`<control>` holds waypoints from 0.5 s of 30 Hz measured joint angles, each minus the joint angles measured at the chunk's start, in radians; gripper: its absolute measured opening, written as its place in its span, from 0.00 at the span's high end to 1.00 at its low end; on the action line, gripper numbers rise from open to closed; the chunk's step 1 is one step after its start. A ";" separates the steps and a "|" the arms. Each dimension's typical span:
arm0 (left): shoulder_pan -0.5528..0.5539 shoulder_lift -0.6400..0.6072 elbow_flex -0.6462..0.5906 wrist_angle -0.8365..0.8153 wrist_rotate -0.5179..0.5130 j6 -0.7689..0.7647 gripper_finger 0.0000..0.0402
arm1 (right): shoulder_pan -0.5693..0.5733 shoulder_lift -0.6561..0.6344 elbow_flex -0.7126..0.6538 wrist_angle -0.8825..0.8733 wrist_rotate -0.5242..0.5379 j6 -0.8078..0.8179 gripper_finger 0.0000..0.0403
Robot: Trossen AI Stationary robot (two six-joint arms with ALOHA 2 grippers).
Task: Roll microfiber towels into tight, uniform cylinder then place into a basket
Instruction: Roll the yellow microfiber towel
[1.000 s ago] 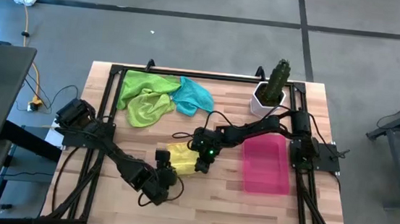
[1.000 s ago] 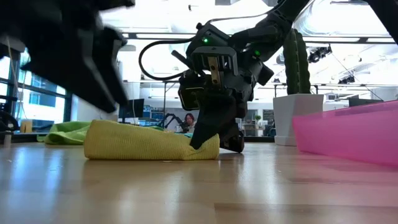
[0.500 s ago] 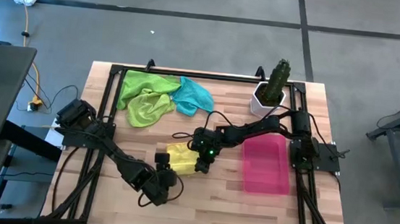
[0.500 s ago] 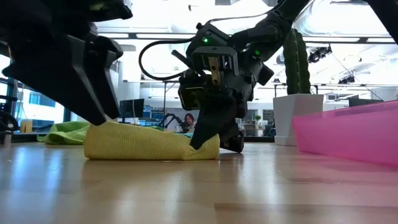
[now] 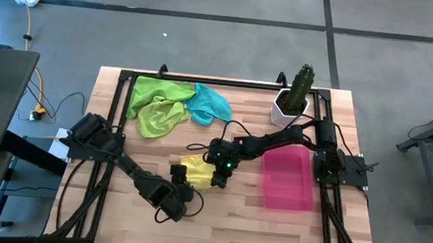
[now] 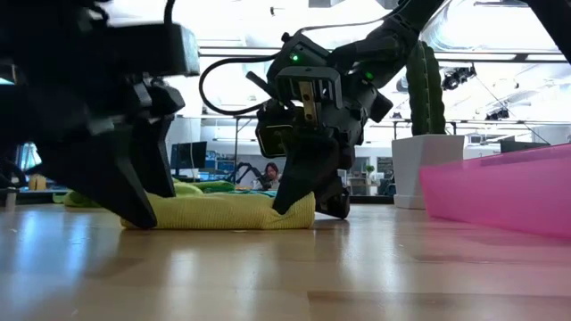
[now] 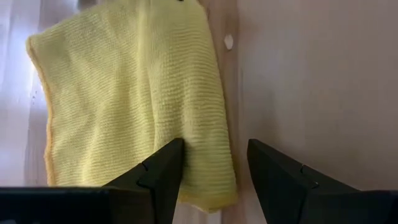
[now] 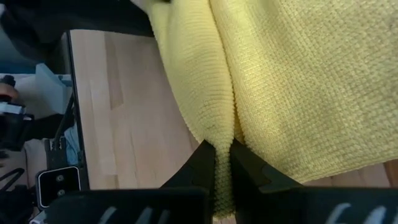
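Note:
A yellow microfiber towel (image 5: 195, 167) lies folded on the wood at mid-table, resting on its underside (image 6: 223, 212). My right gripper (image 5: 216, 176) is shut on its right end. My left gripper (image 5: 181, 181) stands open at the towel's near left corner (image 7: 211, 186). One finger (image 7: 163, 168) is over the cloth, the other (image 7: 267, 168) over bare wood. Two lime green towels (image 5: 157, 104) and a teal one (image 5: 210, 104) lie crumpled at the far left. The pink basket (image 5: 288, 177) sits to the right. My right gripper pinches a raised fold at the yellow towel's right end (image 8: 219, 134) between its two fingers. They slant down from the table's right side. The rest of the towel lies slack on the table. My left gripper: I cannot tell whether its fingers touch the cloth.
A white pot with a cactus (image 5: 296, 93) stands at the far right, behind the basket. A black frame (image 5: 126, 78) runs along the table's edges. Bare wood lies along the near edge (image 5: 254, 227).
My left gripper has come down to the yellow towel's left end, still open, and now stands in front of that end in the low view. The towel has stayed where it was.

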State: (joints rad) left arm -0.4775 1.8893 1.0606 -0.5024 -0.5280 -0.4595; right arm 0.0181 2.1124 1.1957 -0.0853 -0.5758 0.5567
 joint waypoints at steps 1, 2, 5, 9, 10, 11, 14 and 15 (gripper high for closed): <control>0.005 0.004 0.000 -0.002 0.002 0.000 0.58 | 0.000 0.000 0.000 0.000 0.000 -0.002 0.97; 0.011 0.007 0.000 -0.002 0.016 -0.001 0.58 | 0.002 0.000 0.000 0.001 0.001 -0.016 0.97; 0.029 0.014 0.004 -0.006 0.066 -0.020 0.58 | 0.006 0.000 0.000 0.006 0.002 -0.087 0.97; 0.045 0.019 0.004 -0.010 0.134 -0.034 0.58 | 0.008 -0.011 0.000 0.008 -0.001 -0.228 0.92; 0.047 0.019 0.004 -0.010 0.145 -0.031 0.60 | 0.008 -0.018 -0.001 0.006 -0.002 -0.245 0.89; 0.047 0.019 0.004 -0.009 0.151 -0.030 0.61 | 0.008 -0.027 -0.001 0.004 0.001 -0.262 0.87; 0.047 0.015 0.002 -0.006 0.163 -0.039 0.70 | 0.008 -0.066 -0.005 -0.021 0.019 -0.326 0.79; 0.047 0.013 0.002 -0.006 0.167 -0.048 0.73 | 0.008 -0.081 -0.005 -0.025 0.018 -0.351 0.77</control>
State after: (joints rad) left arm -0.4309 1.9025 1.0626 -0.5082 -0.3608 -0.5077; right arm 0.0257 2.0315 1.1912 -0.1099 -0.5575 0.2053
